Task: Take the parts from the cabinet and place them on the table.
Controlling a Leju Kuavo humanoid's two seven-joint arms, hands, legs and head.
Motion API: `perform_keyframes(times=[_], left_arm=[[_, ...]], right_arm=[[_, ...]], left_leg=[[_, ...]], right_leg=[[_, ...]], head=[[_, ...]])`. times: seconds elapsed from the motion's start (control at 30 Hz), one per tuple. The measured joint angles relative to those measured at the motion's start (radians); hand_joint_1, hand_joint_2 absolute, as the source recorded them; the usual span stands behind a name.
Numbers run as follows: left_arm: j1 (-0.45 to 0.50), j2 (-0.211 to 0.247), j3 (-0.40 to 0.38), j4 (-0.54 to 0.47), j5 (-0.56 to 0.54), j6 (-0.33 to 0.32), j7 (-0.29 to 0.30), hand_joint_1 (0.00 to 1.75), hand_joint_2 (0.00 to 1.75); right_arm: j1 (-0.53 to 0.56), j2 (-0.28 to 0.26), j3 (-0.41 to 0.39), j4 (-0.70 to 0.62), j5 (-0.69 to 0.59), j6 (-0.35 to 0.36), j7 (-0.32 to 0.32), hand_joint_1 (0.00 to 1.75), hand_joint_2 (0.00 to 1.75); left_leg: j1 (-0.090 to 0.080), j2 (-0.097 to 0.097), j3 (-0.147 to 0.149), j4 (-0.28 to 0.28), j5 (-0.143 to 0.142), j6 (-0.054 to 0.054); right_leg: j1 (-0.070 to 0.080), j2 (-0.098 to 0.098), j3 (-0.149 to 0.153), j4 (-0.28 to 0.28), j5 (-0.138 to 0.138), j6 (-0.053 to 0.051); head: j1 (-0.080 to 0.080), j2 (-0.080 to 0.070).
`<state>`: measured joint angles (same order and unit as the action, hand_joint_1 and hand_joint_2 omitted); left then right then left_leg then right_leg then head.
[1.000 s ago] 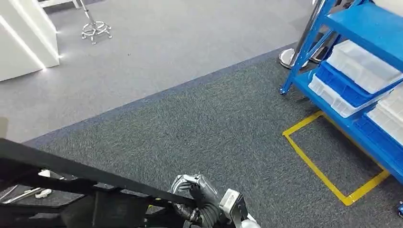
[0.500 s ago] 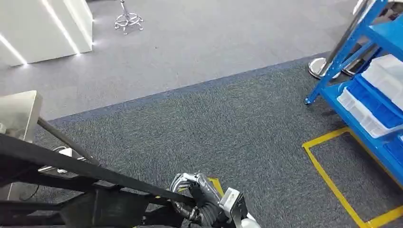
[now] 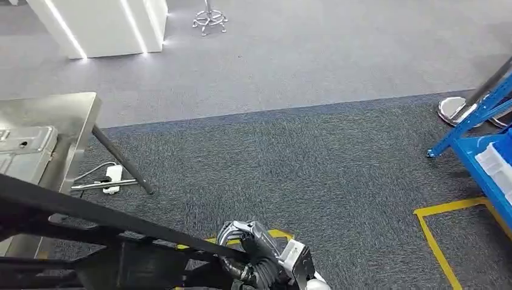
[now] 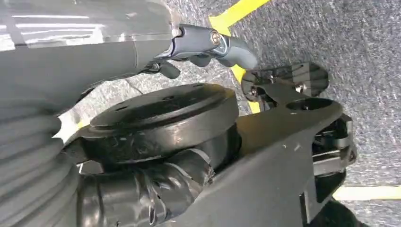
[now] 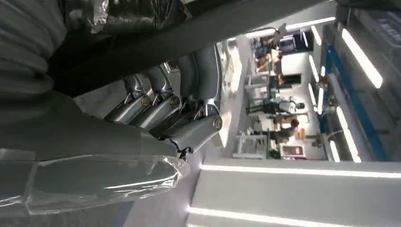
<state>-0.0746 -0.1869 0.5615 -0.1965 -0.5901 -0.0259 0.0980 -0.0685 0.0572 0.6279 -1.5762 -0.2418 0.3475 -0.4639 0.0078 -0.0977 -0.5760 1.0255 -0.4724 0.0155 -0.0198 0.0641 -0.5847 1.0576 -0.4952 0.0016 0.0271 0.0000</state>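
A black framed part (image 3: 108,241) is carried low at the near left, gripped at its bar by the right hand (image 3: 253,257) with fingers wrapped round it. The left hand (image 4: 208,45) is seen beside a black disc; its hold cannot be told. The steel table (image 3: 54,121) lies far left; its slanted leg (image 3: 121,160) and floor cable (image 3: 99,181) could be snagged. Open carpet (image 3: 314,163) is left ahead, the blue cabinet (image 3: 483,157) at right.

Head view looks steeply down at carpet (image 3: 290,151); both wrist views sit close behind fingers (image 5: 156,106).
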Motion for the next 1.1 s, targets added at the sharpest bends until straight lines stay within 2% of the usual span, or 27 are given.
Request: perform_keyframes(times=[0.07, 0.1, 0.13, 0.17, 0.23, 0.27, 0.3, 0.33, 0.4, 0.43, 0.47, 0.5, 0.57, 0.6, 0.63, 0.67, 0.7, 0.73, 0.77, 0.8, 0.83, 0.9, 0.93, 0.97, 1.03, 1.07, 1.1], left_arm=[[0.000, 0.000, 0.000, 0.000, -0.001, 0.000, -0.001, 0.00, 1.75], [0.000, 0.000, 0.001, 0.000, -0.003, 0.000, -0.001, 0.00, 1.75], [-0.001, 0.000, 0.001, 0.000, -0.004, 0.000, -0.001, 0.00, 1.75], [-0.002, 0.000, 0.002, 0.000, -0.005, 0.000, -0.002, 0.00, 1.75], [-0.010, 0.001, 0.003, 0.000, -0.007, 0.000, -0.006, 0.00, 1.75], [-0.013, 0.001, 0.003, 0.000, -0.008, 0.000, -0.007, 0.00, 1.75], [-0.014, 0.001, 0.003, 0.000, -0.009, 0.000, -0.007, 0.00, 1.75], [-0.012, 0.001, 0.003, 0.000, -0.009, 0.000, -0.006, 0.00, 1.75], [-0.006, 0.001, 0.004, 0.000, -0.010, 0.000, -0.005, 0.00, 1.75], [-0.004, 0.001, 0.005, 0.000, -0.010, 0.000, -0.005, 0.00, 1.75], [-0.001, 0.000, 0.006, 0.000, -0.010, 0.000, -0.005, 0.00, 1.75], [-0.001, 0.002, 0.008, 0.000, -0.010, 0.000, -0.005, 0.00, 1.75], [0.002, 0.002, 0.012, 0.000, -0.010, 0.000, -0.005, 0.00, 1.75], [0.002, 0.002, 0.012, 0.000, -0.010, 0.000, -0.005, 0.00, 1.75], [0.003, -0.002, 0.013, 0.000, -0.010, 0.000, -0.005, 0.00, 1.75], [0.003, -0.003, 0.014, 0.000, -0.010, 0.000, -0.005, 0.00, 1.75], [0.001, -0.003, 0.014, 0.000, -0.010, 0.000, -0.005, 0.00, 1.75], [0.001, -0.003, 0.014, 0.000, -0.010, 0.000, -0.005, 0.00, 1.75], [0.002, -0.003, 0.014, 0.000, -0.010, 0.000, -0.005, 0.00, 1.75], [0.002, -0.003, 0.015, 0.000, -0.010, 0.000, -0.006, 0.00, 1.75], [0.002, -0.003, 0.015, 0.000, -0.010, 0.000, -0.006, 0.00, 1.75], [0.001, -0.005, 0.015, 0.000, -0.010, -0.001, -0.006, 0.00, 1.75], [0.001, -0.005, 0.015, 0.000, -0.010, -0.001, -0.006, 0.00, 1.75], [-0.001, -0.007, 0.016, 0.000, -0.011, -0.002, -0.006, 0.00, 1.75], [0.000, -0.008, 0.016, 0.000, -0.011, -0.002, -0.007, 0.00, 1.75], [0.000, -0.008, 0.016, 0.000, -0.011, -0.003, -0.008, 0.00, 1.75], [-0.001, -0.007, 0.016, 0.000, -0.011, -0.003, -0.008, 0.00, 1.75]], right_arm=[[-0.004, 0.003, 0.000, 0.001, -0.003, 0.004, 0.005, 1.55, 1.75], [-0.008, 0.008, 0.000, 0.003, -0.007, 0.006, 0.008, 1.55, 1.75], [-0.012, 0.012, 0.000, 0.005, -0.009, 0.008, 0.010, 1.55, 1.75], [-0.014, 0.016, 0.000, 0.007, -0.011, 0.010, 0.010, 1.55, 1.75], [-0.015, 0.017, 0.000, 0.011, -0.015, 0.016, 0.013, 1.55, 1.75], [-0.015, 0.017, 0.001, 0.015, -0.015, 0.019, 0.015, 1.55, 1.75], [-0.016, 0.017, 0.002, 0.018, -0.015, 0.021, 0.017, 1.55, 1.75], [-0.017, 0.018, 0.002, 0.020, -0.016, 0.021, 0.018, 1.55, 1.75], [-0.024, 0.022, 0.002, 0.023, -0.018, 0.023, 0.021, 1.55, 1.75], [-0.028, 0.026, 0.002, 0.025, -0.020, 0.023, 0.023, 1.55, 1.75], [-0.032, 0.026, 0.002, 0.026, -0.021, 0.023, 0.023, 1.55, 1.75], [-0.032, 0.026, 0.002, 0.027, -0.024, 0.023, 0.024, 1.55, 1.75], [-0.033, 0.026, 0.002, 0.032, -0.026, 0.025, 0.025, 1.55, 1.75], [-0.036, 0.029, 0.003, 0.033, -0.026, 0.026, 0.026, 1.55, 1.75], [-0.040, 0.029, 0.002, 0.035, -0.026, 0.026, 0.026, 1.55, 1.75], [-0.044, 0.031, 0.003, 0.036, -0.027, 0.028, 0.026, 1.55, 1.75], [-0.044, 0.031, 0.003, 0.037, -0.027, 0.029, 0.025, 1.55, 1.75], [-0.044, 0.030, 0.003, 0.040, -0.027, 0.029, 0.025, 1.55, 1.75], [-0.042, 0.029, 0.003, 0.043, -0.027, 0.030, 0.026, 1.55, 1.75], [-0.042, 0.029, 0.003, 0.048, -0.027, 0.031, 0.026, 1.55, 1.75], [-0.042, 0.029, 0.003, 0.050, -0.027, 0.031, 0.027, 1.55, 1.75], [-0.045, 0.029, 0.003, 0.050, -0.027, 0.032, 0.027, 1.55, 1.75], [-0.047, 0.029, 0.003, 0.050, -0.027, 0.033, 0.027, 1.55, 1.75], [-0.049, 0.029, 0.003, 0.051, -0.027, 0.034, 0.027, 1.55, 1.75], [-0.050, 0.029, 0.003, 0.051, -0.027, 0.035, 0.027, 1.55, 1.75], [-0.051, 0.029, 0.003, 0.052, -0.027, 0.037, 0.027, 1.55, 1.75], [-0.054, 0.031, 0.003, 0.053, -0.027, 0.037, 0.027, 1.55, 1.75]], left_leg=[[0.004, -0.015, -0.002, -0.007, 0.003, -0.013], [0.005, 0.009, 0.000, 0.001, -0.005, -0.017], [0.000, 0.053, -0.013, 0.034, -0.024, -0.023], [0.002, 0.072, -0.044, 0.096, -0.059, -0.028], [0.002, 0.085, -0.120, 0.253, -0.126, -0.034], [0.003, 0.087, -0.142, 0.300, -0.134, -0.035], [0.003, 0.089, -0.137, 0.293, -0.115, -0.035], [0.003, 0.094, -0.111, 0.240, -0.077, -0.032], [0.001, 0.117, -0.024, 0.068, 0.012, -0.022], [-0.006, 0.162, 0.005, 0.011, 0.006, -0.016], [-0.022, 0.182, 0.003, -0.004, 0.003, -0.008], [-0.021, 0.172, 0.001, -0.005, 0.005, -0.001], [-0.023, 0.148, -0.006, -0.007, 0.008, 0.005], [-0.011, 0.136, 0.003, -0.021, 0.015, 0.015], [-0.010, 0.128, 0.008, -0.026, 0.017, 0.016], [-0.009, 0.121, 0.008, -0.026, 0.019, 0.023], [-0.009, 0.112, 0.007, -0.026, 0.019, 0.029], [-0.010, 0.102, 0.007, -0.026, 0.018, 0.031], [-0.011, 0.089, 0.007, -0.025, 0.018, 0.032], [-0.011, 0.074, 0.007, -0.023, 0.018, 0.032], [-0.011, 0.060, 0.009, -0.022, 0.017, 0.032], [-0.010, 0.033, 0.013, -0.016, 0.013, 0.028], [-0.009, 0.023, 0.011, -0.011, 0.010, 0.024], [-0.017, 0.016, 0.004, -0.001, 0.005, 0.018], [-0.005, 0.000, -0.003, -0.003, 0.007, 0.008], [-0.005, -0.010, -0.004, -0.006, 0.009, 0.001], [-0.007, -0.014, -0.006, -0.006, 0.007, -0.005]], right_leg=[[0.004, -0.013, 0.004, -0.003, 0.001, -0.010], [-0.004, -0.030, 0.013, -0.015, 0.005, -0.021], [-0.003, -0.040, 0.017, -0.019, 0.003, -0.027], [-0.002, -0.052, 0.019, -0.019, 0.001, -0.031], [0.002, -0.083, 0.020, -0.019, -0.003, -0.036], [0.003, -0.098, 0.022, -0.018, -0.005, -0.037], [0.004, -0.110, 0.024, -0.018, -0.007, -0.037], [0.005, -0.120, 0.027, -0.018, -0.010, -0.036], [0.007, -0.136, 0.036, -0.018, -0.015, -0.033], [0.008, -0.142, 0.040, -0.021, -0.017, -0.029], [0.014, -0.150, 0.038, -0.021, -0.017, -0.025], [0.015, -0.159, 0.033, -0.020, -0.017, -0.019], [0.015, -0.184, 0.039, -0.026, -0.016, -0.011], [0.016, -0.178, 0.043, -0.024, -0.023, -0.001], [0.011, -0.131, 0.040, -0.008, -0.036, 0.004], [0.010, -0.091, 0.016, 0.038, -0.065, 0.005], [0.009, -0.074, -0.022, 0.113, -0.101, 0.004], [0.009, -0.068, -0.066, 0.199, -0.135, 0.005], [0.009, -0.066, -0.103, 0.263, -0.148, 0.006], [0.008, -0.066, -0.122, 0.285, -0.139, 0.007], [0.007, -0.066, -0.115, 0.257, -0.105, 0.006], [0.007, -0.053, -0.050, 0.102, -0.004, 0.000], [0.006, -0.017, -0.019, 0.025, 0.033, -0.006], [0.004, 0.007, -0.007, -0.002, 0.016, -0.009], [0.011, -0.007, -0.006, -0.006, 0.014, -0.007], [0.014, -0.015, -0.004, -0.008, 0.013, -0.011], [0.003, -0.023, 0.004, -0.020, 0.017, -0.018]], head=[[0.000, 0.000], [-0.001, 0.000], [-0.002, 0.000], [-0.003, 0.000], [-0.003, 0.000], [-0.003, 0.000], [-0.003, 0.000], [-0.003, 0.000], [-0.003, 0.000], [-0.002, 0.000], [-0.002, 0.000], [-0.004, 0.000], [-0.002, 0.000], [-0.003, 0.000], [-0.002, 0.000], [-0.002, 0.000], [-0.002, 0.000], [-0.002, 0.000], [-0.002, 0.000], [-0.002, 0.000], [-0.002, 0.000], [-0.002, 0.000], [-0.002, 0.000], [-0.002, 0.000], [-0.002, 0.000], [-0.003, 0.000], [-0.002, 0.000]])
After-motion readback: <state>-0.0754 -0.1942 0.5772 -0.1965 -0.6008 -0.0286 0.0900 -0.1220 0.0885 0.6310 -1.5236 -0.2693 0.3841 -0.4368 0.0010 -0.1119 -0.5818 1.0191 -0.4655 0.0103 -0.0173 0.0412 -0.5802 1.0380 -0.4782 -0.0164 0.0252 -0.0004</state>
